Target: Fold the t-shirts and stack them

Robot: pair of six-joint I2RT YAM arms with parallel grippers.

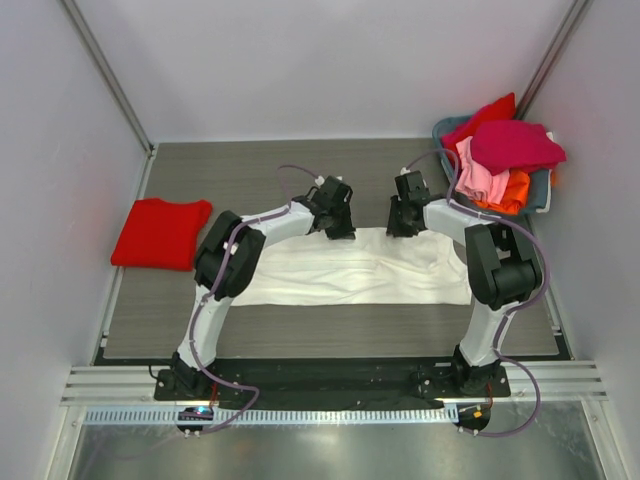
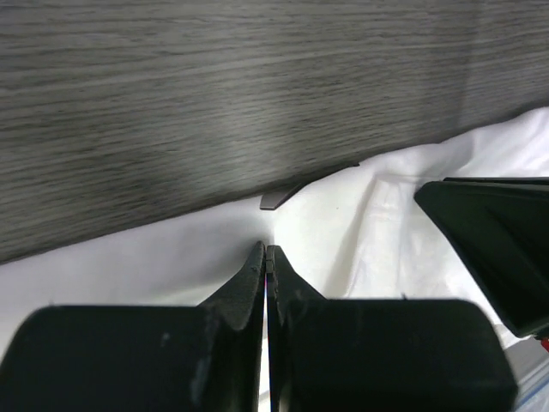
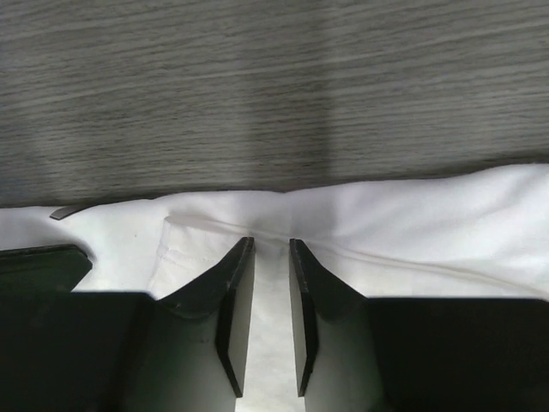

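A large white t-shirt [image 1: 350,272] lies spread flat across the middle of the table, folded into a long band. My left gripper [image 1: 338,230] is at its far edge, left of centre, and its jaws [image 2: 267,250] are shut together on the white cloth [image 2: 154,266]. Just to the right, also on the far edge, is my right gripper [image 1: 402,228]. It stands narrowly open [image 3: 271,243], with a raised ridge of the white t-shirt [image 3: 412,223] between its fingers. A folded red t-shirt [image 1: 158,233] lies at the left.
At the back right stands a grey-blue basket [image 1: 541,188] heaped with a magenta t-shirt [image 1: 515,145], a pink one [image 1: 478,175], an orange one [image 1: 513,190] and a red one [image 1: 482,118]. Bare grey wood tabletop [image 2: 214,103] runs beyond the shirt. White walls close in both sides.
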